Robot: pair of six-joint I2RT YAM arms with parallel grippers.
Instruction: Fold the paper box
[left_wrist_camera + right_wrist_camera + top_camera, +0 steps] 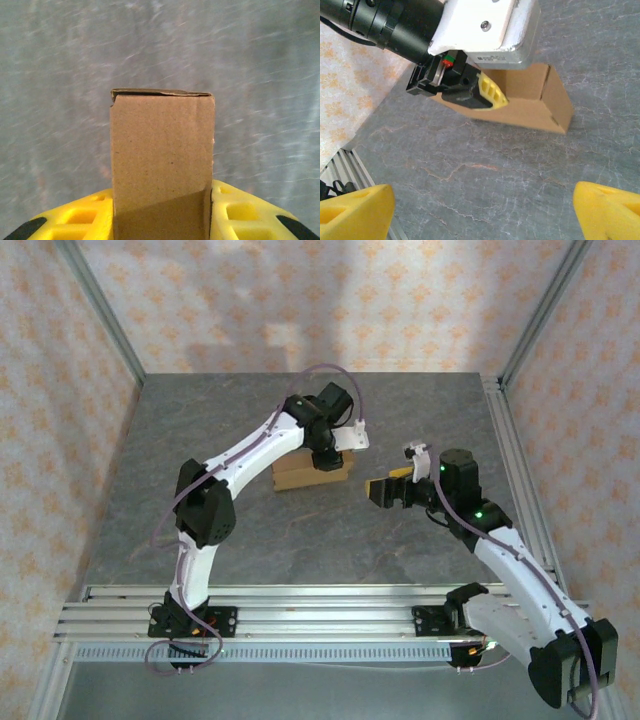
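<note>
Left end effector (326, 456) pinches paper box (295, 478) wall, likely to hold the fold; right end effector (378, 490) hangs wide nearby over the counter (250, 540), ready to assist.

Plain tan-brown on the paper box (312, 475), centre of the frame; darker brown in its shaded lower part in the left wrist view. Grey counter (300, 550) with pale, marble-like veins. Cream walls (300, 300) with small orange flower pattern, upper part. White with black joints on left arm (245, 460) and right arm (525, 570). Bright yellow jaws on left gripper (162, 200) and right gripper (485, 210). Silver rails (320, 605) at bottom; small green light (479, 510) at right.
</note>
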